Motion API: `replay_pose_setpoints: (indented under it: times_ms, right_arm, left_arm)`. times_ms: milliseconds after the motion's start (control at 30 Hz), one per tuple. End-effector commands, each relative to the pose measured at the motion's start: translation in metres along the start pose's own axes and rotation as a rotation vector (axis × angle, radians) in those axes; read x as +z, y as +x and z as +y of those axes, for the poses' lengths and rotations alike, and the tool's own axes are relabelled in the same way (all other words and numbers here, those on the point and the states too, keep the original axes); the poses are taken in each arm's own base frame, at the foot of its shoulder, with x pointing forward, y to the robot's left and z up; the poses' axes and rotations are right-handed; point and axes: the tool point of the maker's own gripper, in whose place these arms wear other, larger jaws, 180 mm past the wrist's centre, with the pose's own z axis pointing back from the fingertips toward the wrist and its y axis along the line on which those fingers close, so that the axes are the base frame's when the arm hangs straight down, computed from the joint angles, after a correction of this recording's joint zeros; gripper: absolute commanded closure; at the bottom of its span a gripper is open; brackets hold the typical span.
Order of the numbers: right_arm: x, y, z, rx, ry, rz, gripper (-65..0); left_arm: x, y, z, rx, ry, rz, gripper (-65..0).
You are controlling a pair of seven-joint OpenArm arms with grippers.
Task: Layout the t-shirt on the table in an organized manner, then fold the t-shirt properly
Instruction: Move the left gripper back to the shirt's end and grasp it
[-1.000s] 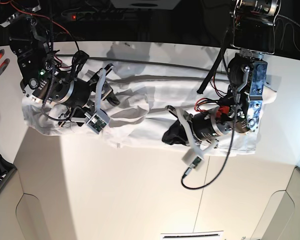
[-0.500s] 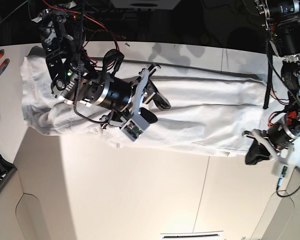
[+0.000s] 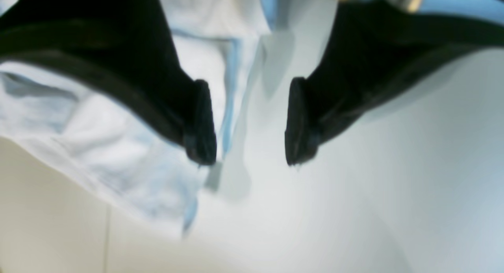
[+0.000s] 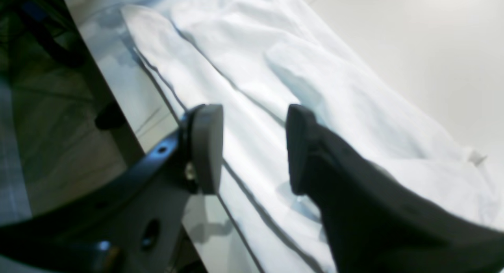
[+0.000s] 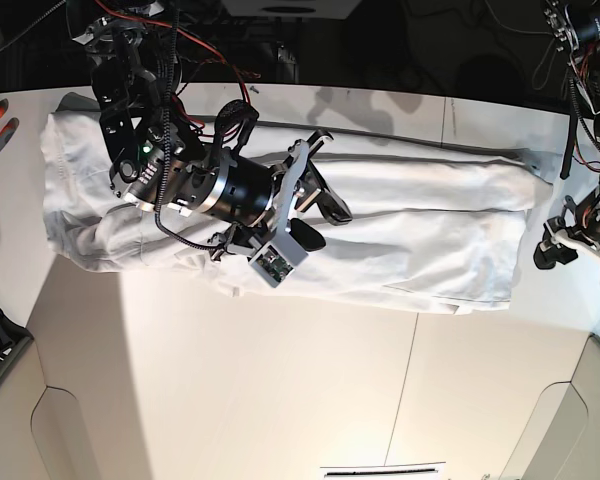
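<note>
so the t-shirt (image 5: pixel 400 250) is thin, floppy, wrinkly stuff
both claws gape empty; best pinched at the right-hand hem corners.

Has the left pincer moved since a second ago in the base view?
Yes. The left pincer has travelled from over the t-shirt outward past its edge, toward the table end, now open and empty.
</note>
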Motion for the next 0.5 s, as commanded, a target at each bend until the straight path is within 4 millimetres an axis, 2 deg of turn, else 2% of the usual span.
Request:
replay_pose_setpoints:
  times_ms: [0, 133, 467]
  right_arm:
    - [0.002, 0.016, 0.0, 0.014, 0.004, -0.052, -26.1]
    - [0.002, 0.014, 0.0, 0.014, 0.004, -0.044, -26.1]
    - [0.002, 0.009, 0.0, 0.014, 0.004, -0.015, -26.1]
  left_arm:
    - [0.002, 0.026, -0.002, 0.002, -0.029, -0.07, -31.9]
    - [-0.001, 0.013, 0.005, 0.058, -0.026, -0.053, -31.9]
    - [0.003, -0.002, 0.027, 0.254, -0.024, -0.075, -31.9]
